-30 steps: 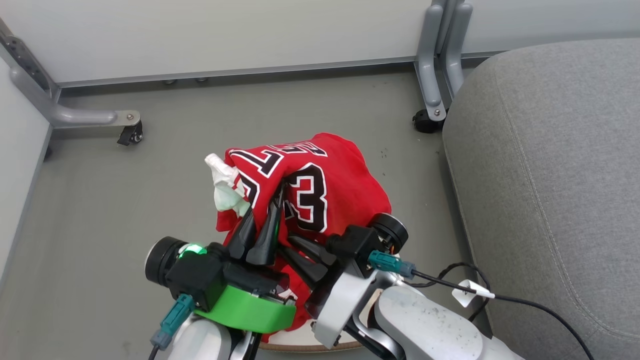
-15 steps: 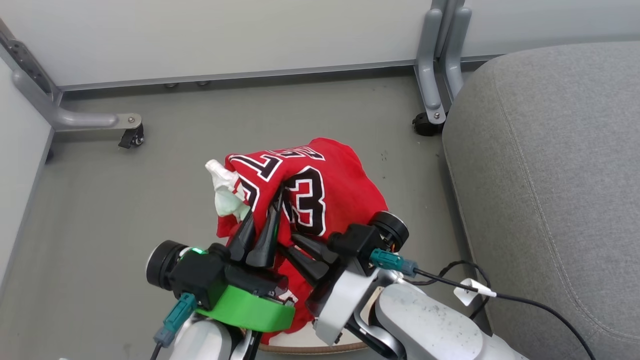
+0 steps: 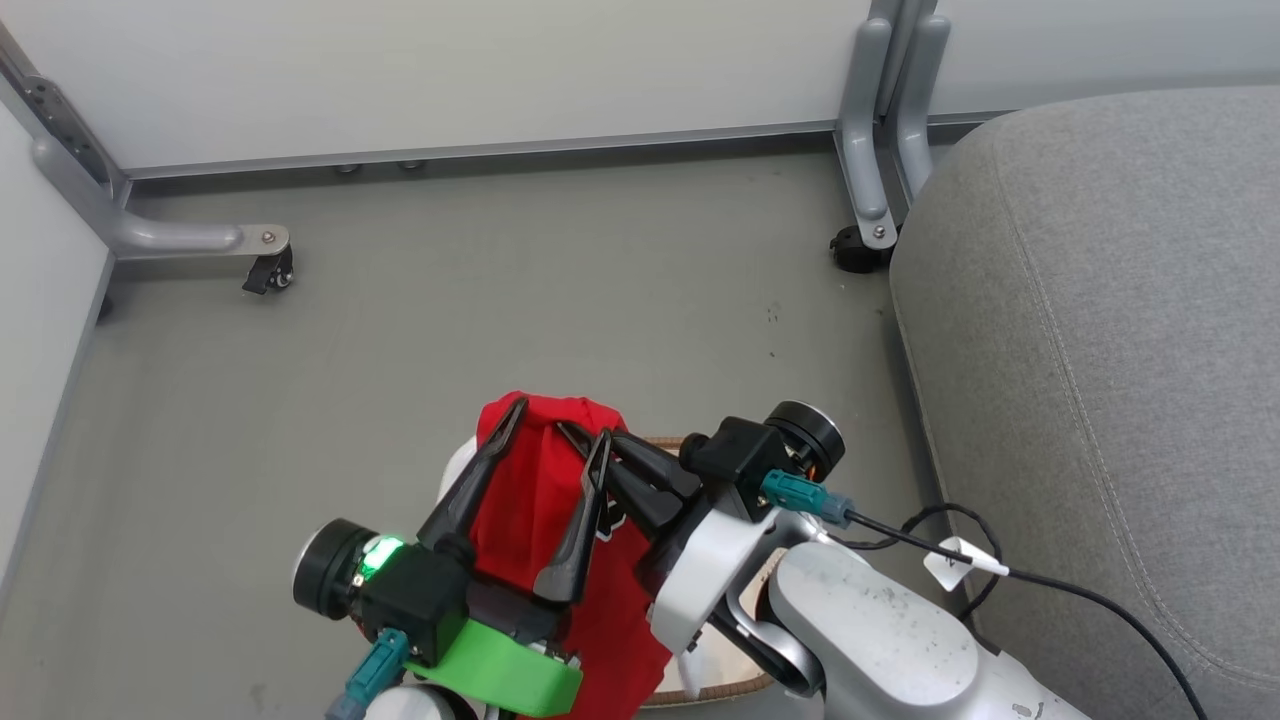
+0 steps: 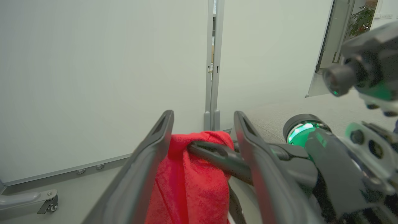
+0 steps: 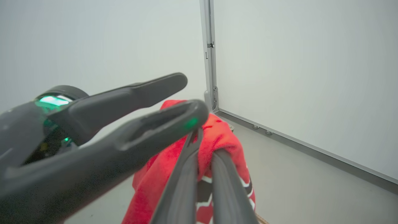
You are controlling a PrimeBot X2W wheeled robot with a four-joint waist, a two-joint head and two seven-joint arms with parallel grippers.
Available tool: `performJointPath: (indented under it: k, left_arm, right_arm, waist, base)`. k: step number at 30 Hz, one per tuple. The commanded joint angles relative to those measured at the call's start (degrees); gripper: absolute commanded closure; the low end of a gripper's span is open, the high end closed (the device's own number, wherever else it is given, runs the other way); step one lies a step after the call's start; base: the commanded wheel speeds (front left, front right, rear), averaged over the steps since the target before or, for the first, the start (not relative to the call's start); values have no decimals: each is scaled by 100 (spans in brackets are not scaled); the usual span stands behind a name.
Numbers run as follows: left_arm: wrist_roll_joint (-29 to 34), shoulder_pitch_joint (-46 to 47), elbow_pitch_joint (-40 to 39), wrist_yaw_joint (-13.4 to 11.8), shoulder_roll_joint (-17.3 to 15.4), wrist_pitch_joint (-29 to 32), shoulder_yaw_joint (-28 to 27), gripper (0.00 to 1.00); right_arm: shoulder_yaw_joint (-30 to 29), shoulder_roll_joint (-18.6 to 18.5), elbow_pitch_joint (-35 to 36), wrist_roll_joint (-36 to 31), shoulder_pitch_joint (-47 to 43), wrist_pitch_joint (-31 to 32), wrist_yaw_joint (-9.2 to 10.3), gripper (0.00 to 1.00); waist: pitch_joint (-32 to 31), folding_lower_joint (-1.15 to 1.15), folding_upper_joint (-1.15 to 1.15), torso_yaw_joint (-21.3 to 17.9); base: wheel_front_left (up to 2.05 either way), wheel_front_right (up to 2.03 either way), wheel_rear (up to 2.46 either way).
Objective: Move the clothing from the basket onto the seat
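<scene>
Left gripper (image 3: 555, 428): flung wide after clamping a second ago, astride the clothing (image 3: 520, 500) without gripping; right gripper (image 5: 205, 146): pinched shut on its top fold. Slumped now, hanging over the basket (image 3: 700, 690) at 6 o'clock. Probably a handover before carrying to the seat (image 3: 1100, 300) at 3 o'clock.

Two tools: left tool (image 3: 560, 420), right tool (image 5: 205, 144). One clothing bundle (image 3: 525, 500), one basket (image 3: 725, 688), one seat (image 3: 1100, 350).

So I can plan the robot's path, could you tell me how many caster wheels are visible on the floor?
2: the left caster wheel under the frame foot, the right caster wheel at the post beside the grey seat. More may be hidden.
</scene>
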State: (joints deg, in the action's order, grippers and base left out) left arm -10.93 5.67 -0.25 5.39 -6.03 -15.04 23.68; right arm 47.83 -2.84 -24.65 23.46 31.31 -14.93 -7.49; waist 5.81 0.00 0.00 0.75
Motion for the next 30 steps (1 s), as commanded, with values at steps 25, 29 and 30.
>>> performJointPath:
  k: [25,29,30]
  left_arm:
    - [-140,-441,38,103,-590,392,496,0]
    - [-144,-352,101,89,-596,391,527,0]
    - [-149,-332,115,85,-595,388,539,0]
  right_arm:
    - [-676,-108,-230,-265,-245,-35,0,100]
    - [-770,-122,-181,-320,-205,-35,0,100]
    - [-798,-125,-169,-318,-194,-34,0,100]
  waist:
    - [92,0,0,-27]
    - [166,0,0,-213]
    - [189,0,0,-288]
  base:
    - [0,0,0]
    - [0,0,0]
    - [0,0,0]
